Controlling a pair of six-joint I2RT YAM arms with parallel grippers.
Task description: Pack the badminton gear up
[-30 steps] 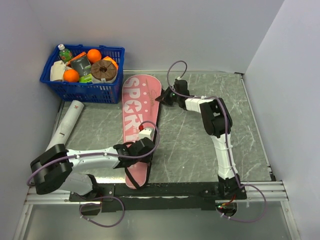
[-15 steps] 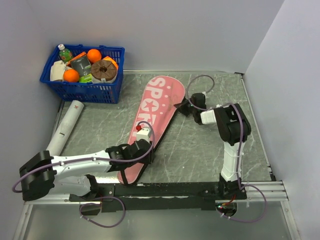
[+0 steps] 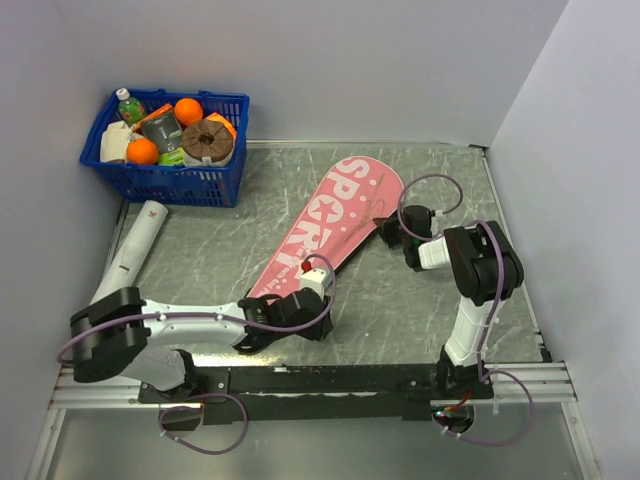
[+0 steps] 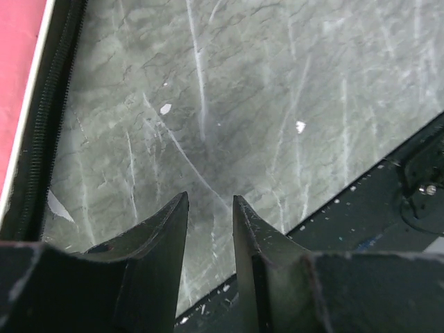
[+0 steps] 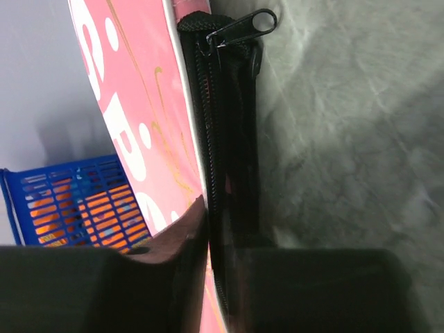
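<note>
Pink racket bag (image 3: 325,225) lies flat and diagonal across the table (image 3: 400,310), its "SPORT" end pointing toward the back right and its narrow end by the left arm. Right gripper (image 5: 218,229) is pinched down on the bag's black zippered edge, and the zipper pull (image 5: 243,26) sits further along that same edge. Left gripper (image 4: 209,201) has its fingers a little apart with nothing between them. It hovers over bare table with the bag's edge just beside it. White tube (image 3: 132,252) lies on the table well apart from the bag, below the blue basket (image 3: 160,182). No rackets or shuttlecocks show, and you can't tell whether the zip is open. This looks like the bag-handling step with the tube left to pack. Keep your right pinch on the seam so the bag doesn't slide. Bring your left down onto the narrow end to pin it before you work the zip. Take the pull tab itself, not the teeth, and draw it along the edge line. Leave the basket alone.
</note>
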